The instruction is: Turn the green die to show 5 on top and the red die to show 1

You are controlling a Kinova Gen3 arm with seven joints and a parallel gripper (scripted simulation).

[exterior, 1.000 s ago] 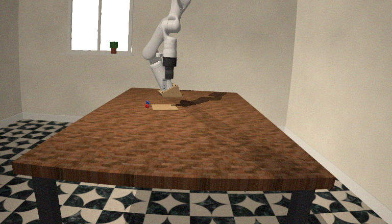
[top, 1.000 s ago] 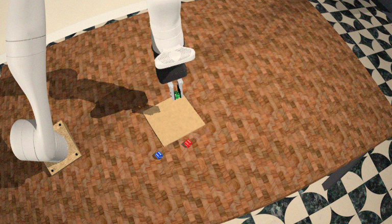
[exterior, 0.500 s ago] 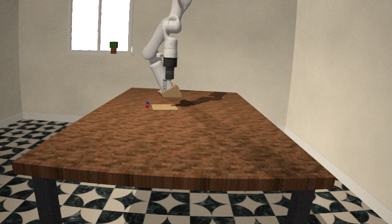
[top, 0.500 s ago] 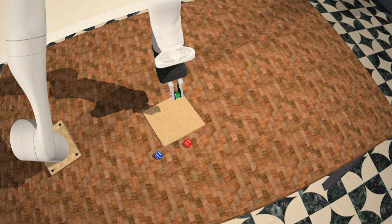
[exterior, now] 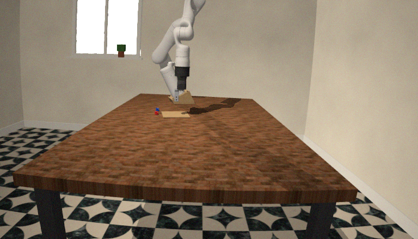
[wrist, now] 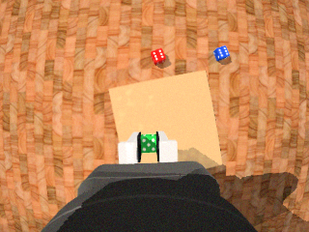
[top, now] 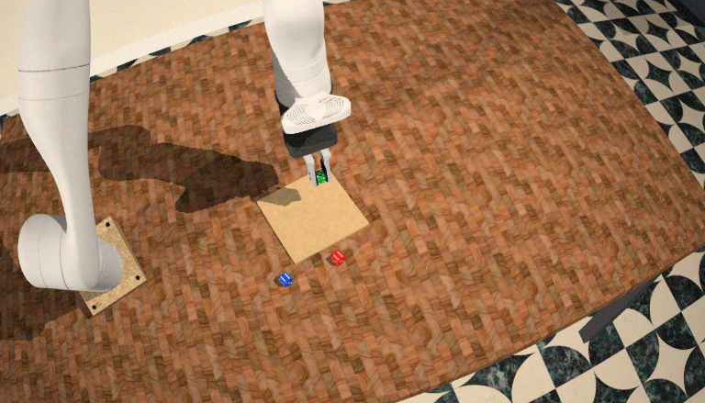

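Observation:
My gripper points down and is shut on the green die, held well above the mat. A face with five pips faces the wrist camera; the die's underside is hidden. The red die lies on the table just off the mat, six pips apparently on top. The blue die lies off the mat near its corner, also apparently showing six. The mat lies flat.
The arm's wooden base block stands on the table. The arm's shadow falls across the table and one corner of the mat. The red and blue dice lie apart, on the same side of the mat.

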